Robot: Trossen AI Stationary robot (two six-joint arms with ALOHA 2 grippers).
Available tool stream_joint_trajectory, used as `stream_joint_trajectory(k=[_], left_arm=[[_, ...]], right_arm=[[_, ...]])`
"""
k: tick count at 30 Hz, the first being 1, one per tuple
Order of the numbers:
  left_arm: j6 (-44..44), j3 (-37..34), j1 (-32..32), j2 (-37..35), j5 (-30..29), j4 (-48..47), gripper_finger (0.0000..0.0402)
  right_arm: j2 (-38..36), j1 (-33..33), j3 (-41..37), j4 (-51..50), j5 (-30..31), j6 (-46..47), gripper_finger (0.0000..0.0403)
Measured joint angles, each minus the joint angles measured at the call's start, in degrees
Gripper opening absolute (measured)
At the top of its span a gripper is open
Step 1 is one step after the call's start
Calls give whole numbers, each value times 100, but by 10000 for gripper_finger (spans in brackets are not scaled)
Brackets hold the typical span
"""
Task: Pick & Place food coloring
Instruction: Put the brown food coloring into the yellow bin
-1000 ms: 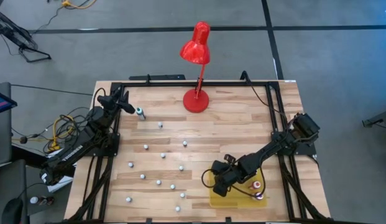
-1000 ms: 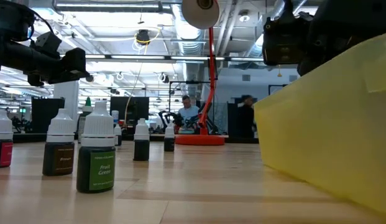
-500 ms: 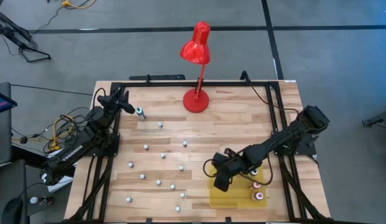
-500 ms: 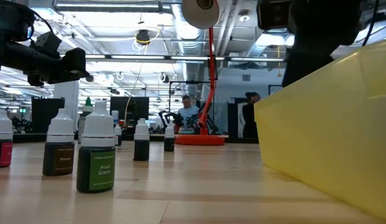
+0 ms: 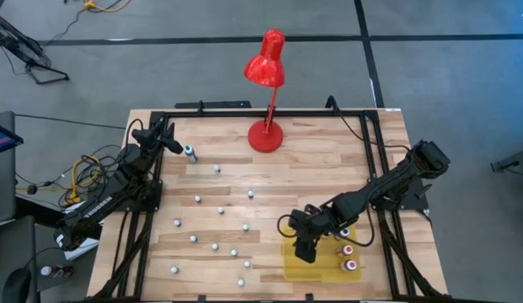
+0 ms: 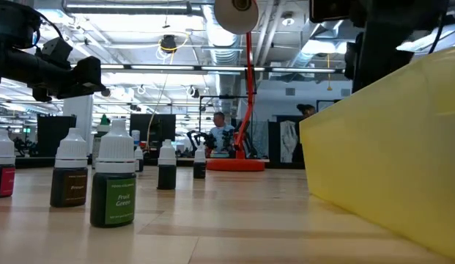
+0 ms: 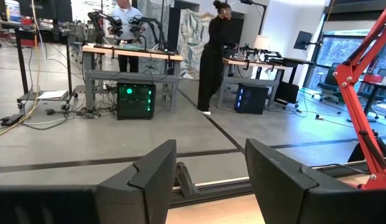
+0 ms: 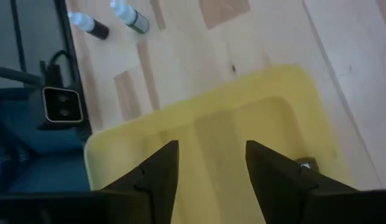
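Four food coloring bottles (image 5: 346, 250) sit in the yellow tray (image 5: 296, 266) at the table's (image 5: 312, 168) front right; many more stand spread over its left half. Right gripper (image 5: 304, 251) hangs over the tray's left part, jaws apart, empty. Left gripper (image 5: 172, 145) waits at the back-left edge beside one bottle, jaws apart. Only the low view shows a label, "Fruit Green" bottle (image 6: 113, 183). Red lamp (image 5: 266, 135) stands at the back.

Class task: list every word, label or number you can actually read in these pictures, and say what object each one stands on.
"Fruit Green": on the label of the nearest green dropper bottle in the low view.
Small print above those words on the same label: too small to read.
Label on the brown bottle beside it: blurred, unreadable.
Pale lettering along the left arm in the high view: too small to read.
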Motion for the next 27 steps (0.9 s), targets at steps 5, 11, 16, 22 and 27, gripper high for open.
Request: stream_joint_trajectory(k=[5, 11, 16, 22, 27], left_arm=[[0, 0, 0, 0, 0, 0, 184], [0, 0, 0, 0, 0, 0, 184], [0, 0, 0, 0, 0, 0, 184], [0, 0, 0, 0, 0, 0, 184], [0, 0, 0, 2, 0, 0, 184]], right_arm=[[-2, -7, 391, -21, -27, -452, 191], [-2, -11, 1074, -169, -27, -1195, 186], [-2, -83, 1662, -448, -27, -1578, 175], [-2, -209, 2263, -1038, -23, -1804, 164], [-2, -377, 2659, -1519, -17, -1982, 159]])
